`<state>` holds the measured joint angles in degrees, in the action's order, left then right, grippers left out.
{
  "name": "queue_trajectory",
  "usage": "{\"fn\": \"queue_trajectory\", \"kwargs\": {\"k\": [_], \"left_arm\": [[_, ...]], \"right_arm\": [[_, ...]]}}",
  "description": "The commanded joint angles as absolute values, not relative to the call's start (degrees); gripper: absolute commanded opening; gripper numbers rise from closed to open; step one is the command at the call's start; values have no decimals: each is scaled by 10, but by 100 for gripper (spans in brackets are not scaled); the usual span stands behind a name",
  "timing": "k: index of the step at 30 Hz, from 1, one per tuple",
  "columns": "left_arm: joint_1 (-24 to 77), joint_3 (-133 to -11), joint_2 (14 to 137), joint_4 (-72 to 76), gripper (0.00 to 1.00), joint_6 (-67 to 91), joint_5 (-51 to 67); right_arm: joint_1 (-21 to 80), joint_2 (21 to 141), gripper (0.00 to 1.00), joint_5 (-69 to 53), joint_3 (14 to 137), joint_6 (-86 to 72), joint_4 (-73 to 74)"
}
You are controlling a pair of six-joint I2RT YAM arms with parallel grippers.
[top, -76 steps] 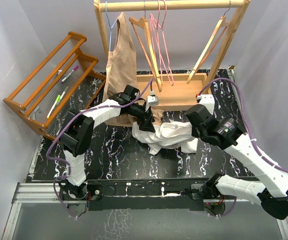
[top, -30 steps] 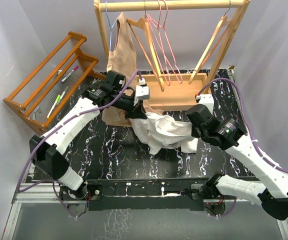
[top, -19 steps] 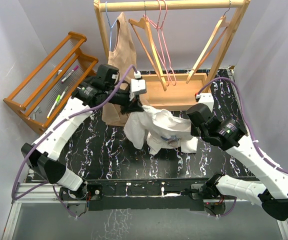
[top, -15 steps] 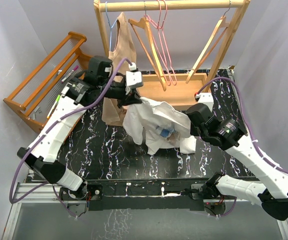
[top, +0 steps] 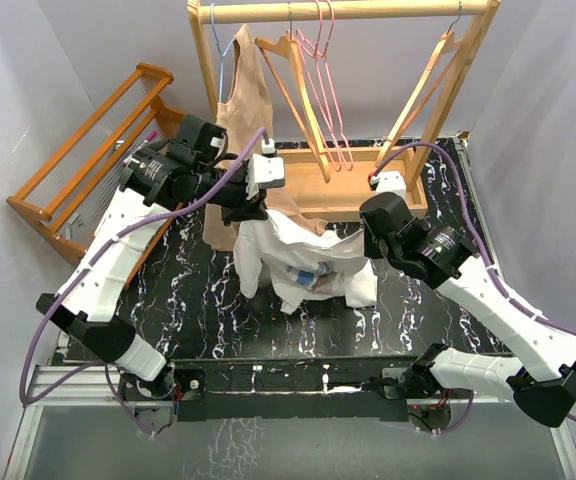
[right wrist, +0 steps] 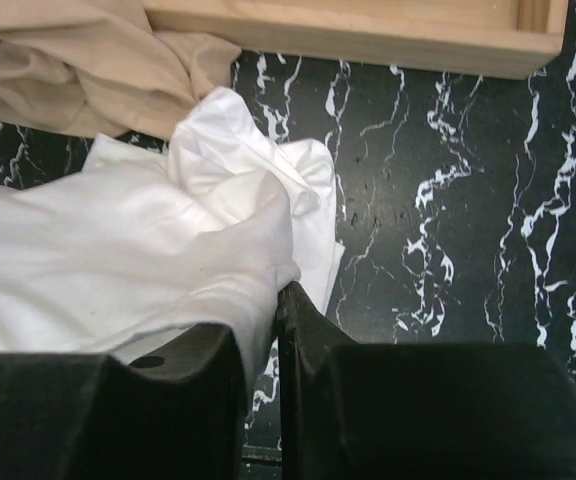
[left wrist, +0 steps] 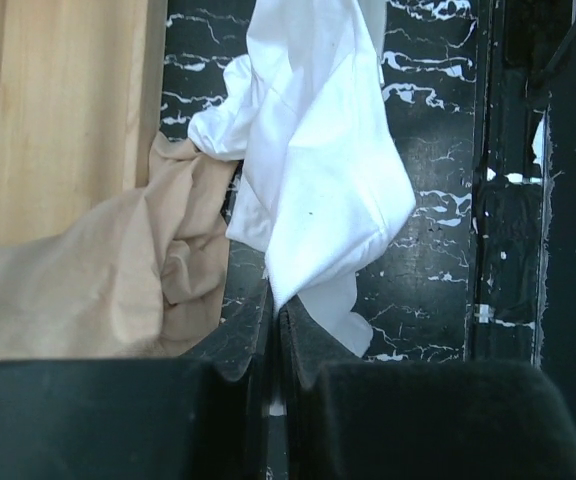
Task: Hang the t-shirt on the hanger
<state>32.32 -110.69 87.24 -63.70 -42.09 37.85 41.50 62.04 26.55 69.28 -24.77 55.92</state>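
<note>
The white t-shirt point(top: 303, 250) hangs stretched between both grippers above the black marbled table, its blue graphic point(top: 304, 274) showing low on the front. My left gripper point(top: 251, 212) is shut on the shirt's left upper edge; in the left wrist view the cloth point(left wrist: 318, 160) runs pinched from the fingertips point(left wrist: 276, 305). My right gripper point(top: 368, 240) is just opening on the shirt's right edge, and white fabric point(right wrist: 168, 240) bunches over its jaws point(right wrist: 276, 300). The pink hanger point(top: 326, 100) hangs on the rack's rail, behind and above the shirt.
A wooden rack point(top: 348, 10) stands at the back with light-wood hangers point(top: 293, 90) and a beige garment point(top: 243, 110) that trails onto the table point(left wrist: 88, 270) point(right wrist: 98, 60). Its base board point(top: 353, 185) lies just behind the shirt. An orange shelf point(top: 98, 160) stands at the left.
The left arm has raised its side of the t-shirt and drawn it left. The right gripper has moved left with the other edge, spreading the shirt so its blue graphic shows.
</note>
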Motion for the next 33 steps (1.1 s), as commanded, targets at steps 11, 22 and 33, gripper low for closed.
{"fn": "queue_trajectory", "kwargs": {"k": [11,22,33], "left_arm": [[319,-1073,859,-611,0,-307,293],[312,-1009,823,-482,0,-163,254],[272,-934,815,-395,0,-103,311]], "right_arm": [[413,608,62,210,800,-176,475],[413,597,62,150,885,-26,265],[413,771,63,130,999,71,152]]}}
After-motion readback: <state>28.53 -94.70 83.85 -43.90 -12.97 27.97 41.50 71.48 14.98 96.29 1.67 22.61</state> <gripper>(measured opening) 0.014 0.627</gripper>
